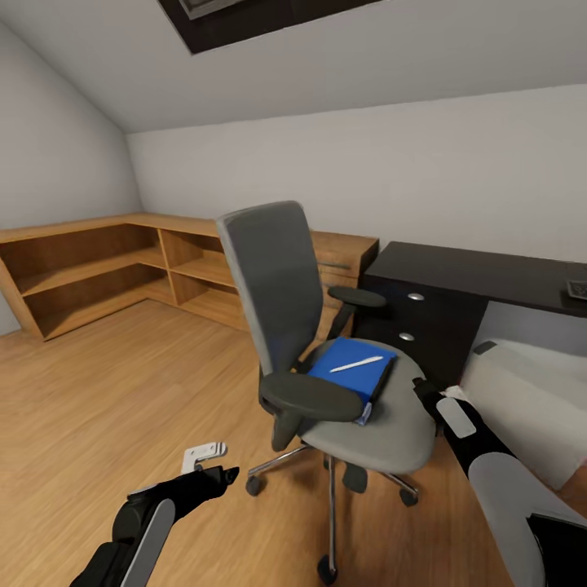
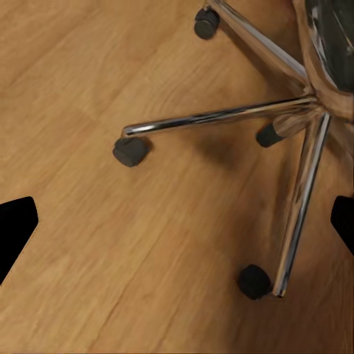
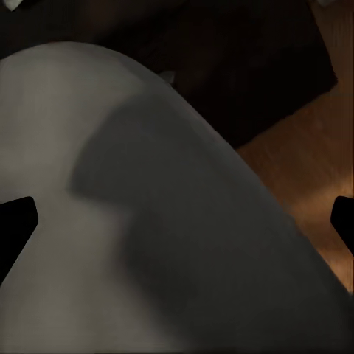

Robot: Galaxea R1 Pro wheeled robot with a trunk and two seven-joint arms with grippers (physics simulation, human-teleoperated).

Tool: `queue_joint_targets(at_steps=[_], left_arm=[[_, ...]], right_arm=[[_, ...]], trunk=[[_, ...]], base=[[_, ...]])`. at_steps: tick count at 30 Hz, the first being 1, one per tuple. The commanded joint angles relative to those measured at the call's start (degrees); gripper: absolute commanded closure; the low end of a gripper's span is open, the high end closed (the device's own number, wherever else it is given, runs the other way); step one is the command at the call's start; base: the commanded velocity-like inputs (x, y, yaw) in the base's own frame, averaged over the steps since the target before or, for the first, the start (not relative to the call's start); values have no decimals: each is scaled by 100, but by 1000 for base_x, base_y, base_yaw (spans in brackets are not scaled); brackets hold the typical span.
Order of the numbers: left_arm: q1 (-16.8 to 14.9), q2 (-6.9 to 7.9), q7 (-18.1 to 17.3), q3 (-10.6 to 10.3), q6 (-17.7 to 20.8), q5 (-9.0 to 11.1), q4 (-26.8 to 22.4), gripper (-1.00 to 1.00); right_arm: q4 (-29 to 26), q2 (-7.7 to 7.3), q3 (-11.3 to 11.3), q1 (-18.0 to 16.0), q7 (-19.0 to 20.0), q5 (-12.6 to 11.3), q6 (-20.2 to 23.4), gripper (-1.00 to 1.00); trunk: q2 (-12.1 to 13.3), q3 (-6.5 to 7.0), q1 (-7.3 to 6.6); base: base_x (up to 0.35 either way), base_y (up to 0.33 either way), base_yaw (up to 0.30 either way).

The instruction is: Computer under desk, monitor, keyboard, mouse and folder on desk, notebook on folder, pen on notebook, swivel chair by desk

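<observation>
Mid-frame, the chair [image 1: 326, 342] holds the folder [image 1: 352, 368] and pen [image 1: 356, 364]; both grippers [image 2: 177, 221] [image 3: 177, 221] gape wide.

Grey swivel chair [image 1: 277, 285] with black armrests and chrome base; bright blue folder [image 1: 352, 371]; white pen [image 1: 356, 364]; black counter [image 1: 481, 277]; honey-brown plank floor [image 1: 122, 391].

The chair [image 1: 326, 359] stands in open floor [image 1: 122, 391], with free room on its left. Its armrests [image 1: 310, 397] flank the folder [image 1: 352, 368], so the seat opens from above and front. The tabletop [image 1: 489, 273] and computer [image 1: 530, 399] crowd the right.
</observation>
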Motion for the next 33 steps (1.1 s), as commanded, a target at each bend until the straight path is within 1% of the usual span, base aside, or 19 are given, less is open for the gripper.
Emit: queue_joint_targets(at_steps=[1,4,7,19,28,33], left_arm=[[-5,-2,54,-23,20,60,-1,-100],[-5,3,60,-114,20,61,11,-100],[-5,-2,65,-144,20,61,57,-100],[-5,-4,64,-159,20,61,83,-100],[-5,-13,71,-163,20,61,92,-100],[-5,-13,71,-163,20,61,118,-100]], right_arm=[[113,8,-2,5,-20,-141,22,-100],[113,8,-3,6,-20,-141,22,-100],[112,8,-2,5,-20,-140,22,-100],[104,8,1,1,-20,-133,4,-100],[103,8,1,5,-20,-124,-13,-100],[99,8,2,6,-16,-114,-27,-100]], trunk=[[-1,-9,3],[-1,-16,3],[-1,-23,3],[-1,-26,3],[-1,-5,3],[-1,-1,3]], base=[[286,0,200],[181,0,188],[50,0,156],[4,0,30],[0,0,206],[0,0,74]])
